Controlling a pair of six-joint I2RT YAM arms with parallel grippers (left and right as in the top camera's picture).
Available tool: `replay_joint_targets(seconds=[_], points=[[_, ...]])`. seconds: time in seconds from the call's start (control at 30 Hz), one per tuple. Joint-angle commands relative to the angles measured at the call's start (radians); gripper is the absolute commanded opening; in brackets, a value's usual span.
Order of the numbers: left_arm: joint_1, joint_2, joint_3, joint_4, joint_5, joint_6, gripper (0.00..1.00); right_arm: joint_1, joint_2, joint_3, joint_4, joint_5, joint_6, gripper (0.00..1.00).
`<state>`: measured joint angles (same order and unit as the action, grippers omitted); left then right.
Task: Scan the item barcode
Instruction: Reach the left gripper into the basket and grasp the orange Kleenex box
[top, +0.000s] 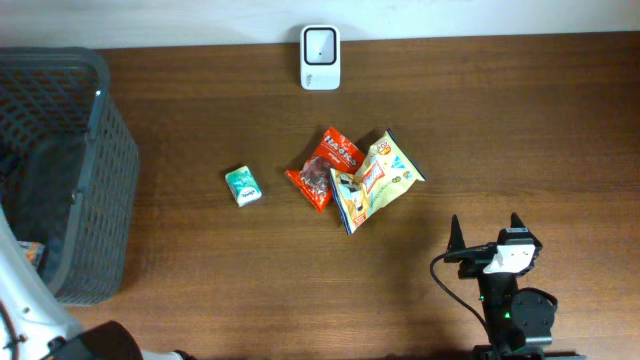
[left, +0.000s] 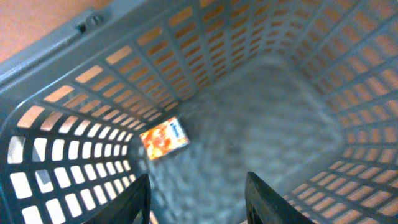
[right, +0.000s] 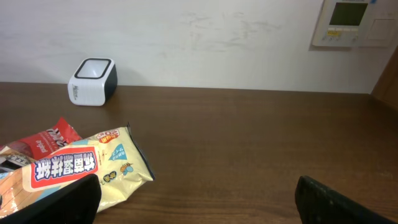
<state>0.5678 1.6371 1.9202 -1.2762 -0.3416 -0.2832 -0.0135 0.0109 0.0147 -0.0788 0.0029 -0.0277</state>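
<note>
We make out white East Asian characters on a red banner across the yellow bag (right: 81, 171), perhaps a brand name. White lettering on the red bag (right: 43, 140) and print on the green box (top: 242, 187) are too blurred to read.

One white scanner (top: 320, 57) is standing at the far edge of the table (top: 500, 120), and two snack bags are lying on the near side of it, the red bag (top: 325, 168) and the yellow bag (top: 375, 180), touching each other. One small green box (top: 243, 186) is sitting nearer than the scanner and a little to its left, close to the red bag, while one grey basket (top: 60, 170) is standing far off to the scanner's left. One orange box (left: 163, 138) is lying inside that basket, making two boxes in all.
</note>
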Motion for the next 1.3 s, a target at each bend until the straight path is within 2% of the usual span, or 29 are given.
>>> replay_joint_targets(seconds=[0.0, 0.23, 0.5, 0.67, 0.77, 0.87, 0.97, 1.0, 1.07, 1.17, 1.27], points=[[0.005, 0.048, -0.018, 0.001, -0.011, 0.032, 0.47, -0.006, -0.008, -0.009, -0.003, 0.009, -0.002, 0.99], [0.005, 0.137, -0.194, 0.109, -0.179, 0.04, 0.48, -0.006, -0.008, -0.009, -0.003, 0.009, -0.002, 0.98], [0.005, 0.189, -0.422, 0.304, -0.249, 0.2, 0.49, -0.006, -0.008, -0.009, -0.003, 0.009, -0.002, 0.98], [0.006, 0.19, -0.591, 0.472, -0.258, 0.362, 0.51, -0.006, -0.008, -0.009, -0.003, 0.009, -0.002, 0.98], [0.025, 0.19, -0.676, 0.574, -0.258, 0.387, 0.54, -0.006, -0.008, -0.009, -0.003, 0.009, -0.002, 0.98], [0.065, 0.192, -0.699, 0.614, -0.257, 0.387, 0.55, -0.006, -0.008, -0.009, -0.003, 0.009, -0.002, 0.98], [0.116, 0.194, -0.699, 0.629, -0.2, 0.391, 0.53, -0.006, -0.008, -0.009, -0.003, 0.009, -0.002, 0.99], [0.146, 0.194, -0.699, 0.631, -0.093, 0.414, 0.51, -0.006, -0.008, -0.009, -0.003, 0.009, -0.002, 0.98], [0.178, 0.198, -0.699, 0.641, 0.028, 0.461, 0.52, -0.006, -0.008, -0.009, -0.003, 0.009, -0.002, 0.98], [0.188, 0.201, -0.711, 0.666, 0.036, 0.503, 0.56, -0.006, -0.008, -0.009, -0.003, 0.009, -0.002, 0.99], [0.188, 0.209, -0.725, 0.685, 0.035, 0.51, 0.56, -0.006, -0.008, -0.009, -0.003, 0.009, -0.002, 0.99]])
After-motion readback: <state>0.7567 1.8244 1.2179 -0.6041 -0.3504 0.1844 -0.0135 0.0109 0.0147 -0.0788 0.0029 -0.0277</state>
